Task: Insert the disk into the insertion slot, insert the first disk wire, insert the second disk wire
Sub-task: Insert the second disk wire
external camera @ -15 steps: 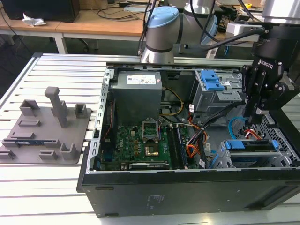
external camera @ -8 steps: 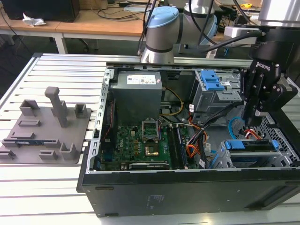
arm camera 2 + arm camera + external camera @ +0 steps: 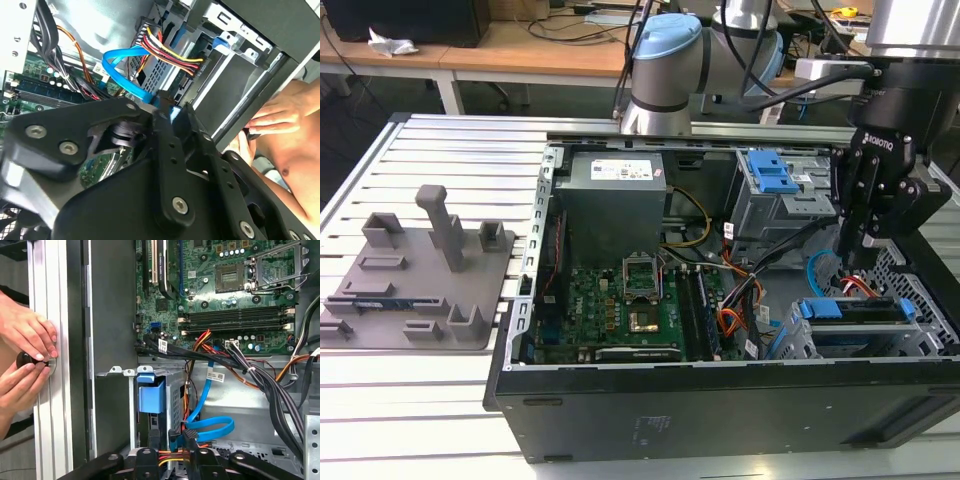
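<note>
Disk [image 3: 855, 310] with its bright blue carrier sits seated in the insertion slot [image 3: 790, 340], the silver perforated cage at the near corner of the open computer case [image 3: 720, 410] on the exterior view's right. I see the same blue carrier end [image 3: 151, 397] in the first wrist view, standing inside the cage wall [image 3: 175, 405].

My gripper [image 3: 860, 235] hangs just above the back of the disk, pointing down into the case. In the first wrist view the jaws are partly closed at the end of the light blue data cable. The cable [image 3: 212, 427] loops just beside them; in the second wrist view that blue cable [image 3: 125, 70] curves up past the multicoloured wire bundle [image 3: 170, 52].

Beyond the gripper lies the green motherboard [image 3: 620, 300] with its bare processor socket [image 3: 642, 278], then the grey power supply [image 3: 612, 200] toward the far edge of the case. The taller drive cage with the blue latch [image 3: 770, 175] stands at the far corner on the exterior view's right.

A person's hands [image 3: 25, 355] rest on the slatted aluminium surface [image 3: 47, 440] outside the case wall, fingers around a small black knob [image 3: 26, 360].

A grey fixture tray [image 3: 420, 280] lies on the surface well apart from the case, on the exterior view's left.
</note>
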`<state>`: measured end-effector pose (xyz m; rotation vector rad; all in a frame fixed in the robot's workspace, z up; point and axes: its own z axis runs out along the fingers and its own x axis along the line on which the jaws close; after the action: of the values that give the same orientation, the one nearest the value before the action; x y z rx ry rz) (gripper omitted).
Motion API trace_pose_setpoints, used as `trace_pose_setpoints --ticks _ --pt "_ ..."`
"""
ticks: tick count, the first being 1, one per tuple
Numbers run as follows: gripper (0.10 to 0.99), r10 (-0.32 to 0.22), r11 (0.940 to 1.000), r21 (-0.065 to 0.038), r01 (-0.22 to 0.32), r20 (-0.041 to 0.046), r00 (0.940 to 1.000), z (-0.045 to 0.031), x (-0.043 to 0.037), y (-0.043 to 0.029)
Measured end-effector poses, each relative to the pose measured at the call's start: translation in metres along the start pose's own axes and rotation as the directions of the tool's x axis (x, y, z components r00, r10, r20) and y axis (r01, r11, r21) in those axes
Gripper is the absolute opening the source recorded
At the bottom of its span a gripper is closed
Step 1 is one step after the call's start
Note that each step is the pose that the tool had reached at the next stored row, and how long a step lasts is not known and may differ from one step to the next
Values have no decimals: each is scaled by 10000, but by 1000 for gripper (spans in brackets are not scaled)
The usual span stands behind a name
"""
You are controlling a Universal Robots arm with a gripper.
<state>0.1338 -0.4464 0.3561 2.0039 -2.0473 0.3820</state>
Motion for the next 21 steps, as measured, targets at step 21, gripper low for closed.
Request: trace_pose_setpoints --ticks 21 --pt "161 -185 9997 -139 185 -50 9998 40 -43 -138"
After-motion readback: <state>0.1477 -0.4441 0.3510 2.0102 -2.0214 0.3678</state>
